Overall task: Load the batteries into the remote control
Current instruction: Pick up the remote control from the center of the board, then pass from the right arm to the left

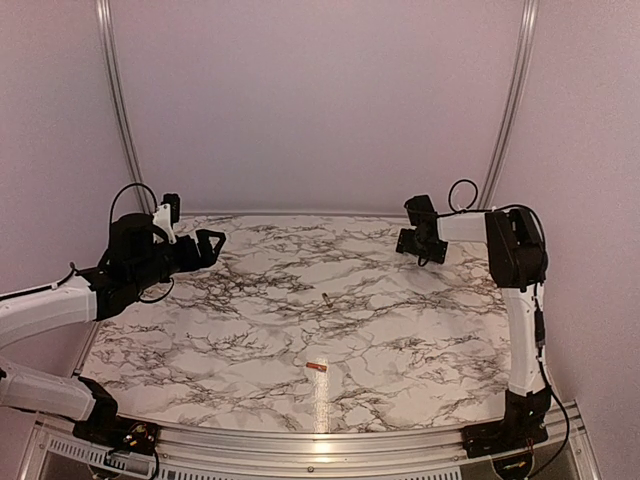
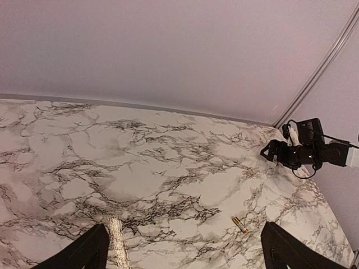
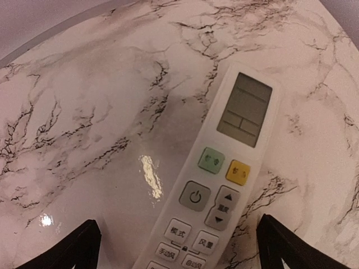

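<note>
Marble-print bench (image 1: 230, 340). Left pincer (image 1: 210, 244) sits at the far-left side, jaws wide, nothing in them. Two batteries lie loose mid-bench, well apart: one (image 1: 326, 298) farther back, one (image 1: 317, 368) nearer the arm bases. Right pincer (image 1: 418, 246) is at the far right, jaws wide and empty, over the remote control (image 3: 216, 185), which lies face up on the bench.

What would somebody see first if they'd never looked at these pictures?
Probably the white remote control, lying face up on the marble table below the right gripper, with one green and one yellow button. Next, the two tiny batteries out in the middle of the table. The left gripper hangs open over the far left corner.
</note>
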